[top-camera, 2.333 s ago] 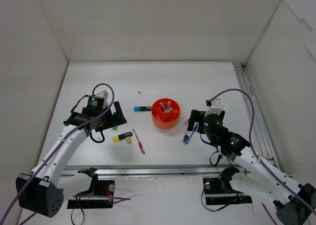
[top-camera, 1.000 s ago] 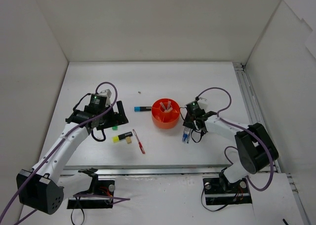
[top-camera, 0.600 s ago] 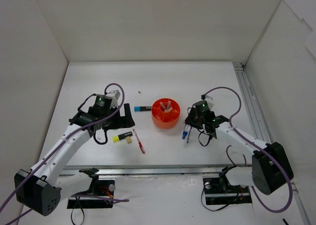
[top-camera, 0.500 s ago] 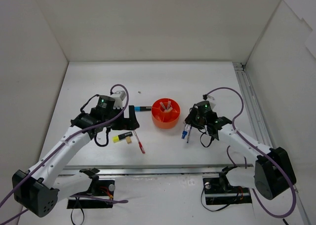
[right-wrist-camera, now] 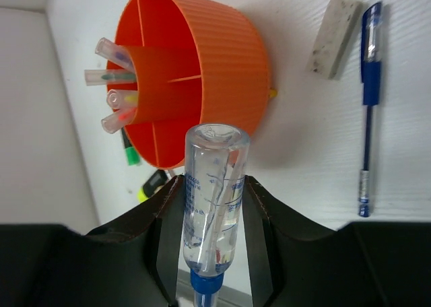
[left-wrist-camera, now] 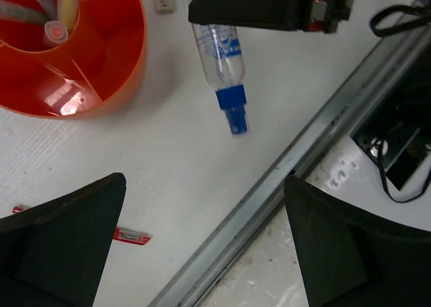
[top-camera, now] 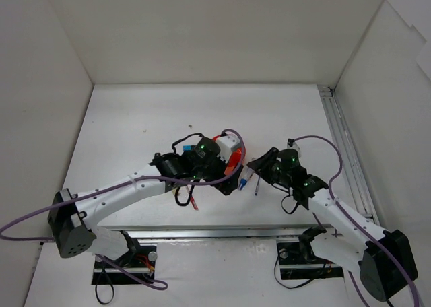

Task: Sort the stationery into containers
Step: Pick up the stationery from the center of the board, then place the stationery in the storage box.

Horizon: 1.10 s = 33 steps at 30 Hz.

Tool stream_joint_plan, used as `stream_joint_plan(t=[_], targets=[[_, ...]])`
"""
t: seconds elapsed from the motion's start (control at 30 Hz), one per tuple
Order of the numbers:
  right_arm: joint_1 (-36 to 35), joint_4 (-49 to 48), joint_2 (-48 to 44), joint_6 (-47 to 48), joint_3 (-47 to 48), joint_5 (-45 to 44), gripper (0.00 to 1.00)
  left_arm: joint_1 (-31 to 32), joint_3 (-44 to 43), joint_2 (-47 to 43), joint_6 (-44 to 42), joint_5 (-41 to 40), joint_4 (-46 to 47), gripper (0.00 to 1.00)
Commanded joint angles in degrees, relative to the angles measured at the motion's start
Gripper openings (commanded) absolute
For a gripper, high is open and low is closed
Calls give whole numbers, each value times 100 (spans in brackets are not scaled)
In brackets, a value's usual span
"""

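Note:
My right gripper (right-wrist-camera: 212, 186) (top-camera: 253, 172) is shut on the blue-white marker (right-wrist-camera: 211, 199) (left-wrist-camera: 219, 48), a clear bottle-like body with a blue cap, held off the table just right of the orange tub (right-wrist-camera: 202, 71) (left-wrist-camera: 101, 58) (top-camera: 234, 163). Several pens stand in the tub's central ring. My left gripper (left-wrist-camera: 205, 246) (top-camera: 227, 180) hangs open over the table near the tub's front, with nothing between its fingers (left-wrist-camera: 60, 246). A blue pen (right-wrist-camera: 367, 105) and a grey eraser (right-wrist-camera: 335, 36) lie right of the tub. Green (right-wrist-camera: 131, 155) and yellow (right-wrist-camera: 153, 182) highlighters lie left of it.
A red pen (left-wrist-camera: 131, 235) (top-camera: 194, 202) lies near the table's front edge. A metal rail (left-wrist-camera: 289, 172) runs along that edge. White walls enclose the table on three sides. My left arm (top-camera: 135, 186) stretches across the front and hides much of the tub from above.
My left arm has swung right from the table's left side to the tub, still open. My right gripper has closed on the marker and shifted slightly toward the tub.

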<state>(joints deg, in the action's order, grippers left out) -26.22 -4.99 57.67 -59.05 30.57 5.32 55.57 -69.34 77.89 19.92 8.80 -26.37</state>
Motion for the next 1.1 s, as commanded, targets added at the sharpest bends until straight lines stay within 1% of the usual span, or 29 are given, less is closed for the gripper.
stream_joint_plan(t=[0.0, 0.07, 0.1, 0.13, 0.2, 0.23, 0.27, 0.37, 0.53, 0.63, 0.77, 0.93, 1.07], targets=[[47, -1543, -291, -1344, -419, 477, 0, 68, -308, 165, -164, -747, 447, 100], [90, -1890, -309, -1940, -604, 654, 0, 129, -195, 148, -225, -853, 676, 100], [90, -1996, -335, -2092, -596, 802, 0, 129, -150, 69, -252, -1062, 834, 100], [143, -2040, -327, -2233, -613, 865, 0, 190, -89, 17, -287, -1038, 957, 100], [222, -2373, -344, -2847, -718, 1066, 0, 191, 244, -281, -349, -1064, 1412, 100], [283, -2575, -327, -3310, -832, 1137, 0, 243, 376, -370, -349, -1082, 1555, 100], [319, -2951, -309, -3506, -885, 1199, 0, 244, 612, -475, -349, -1108, 1678, 100], [363, -3244, -186, -4016, -869, 1348, 0, 244, 982, -905, -375, -1073, 2188, 100], [407, -3447, -37, -4413, -754, 1331, 0, 296, 1195, -1205, -594, -951, 2593, 100], [381, -3526, 51, -4694, -596, 1375, 0, 349, 1370, -1258, -788, -950, 3268, 100], [293, -3885, 183, -4967, -569, 1410, 0, 349, 1380, -1013, -867, -1012, 3831, 100], [223, -4140, 367, -5265, -552, 1463, 0, 349, 1353, -758, -876, -950, 4219, 100], [205, -4852, 684, -5565, -561, 1620, 0, 349, 1371, -556, -859, -1090, 4430, 100]])
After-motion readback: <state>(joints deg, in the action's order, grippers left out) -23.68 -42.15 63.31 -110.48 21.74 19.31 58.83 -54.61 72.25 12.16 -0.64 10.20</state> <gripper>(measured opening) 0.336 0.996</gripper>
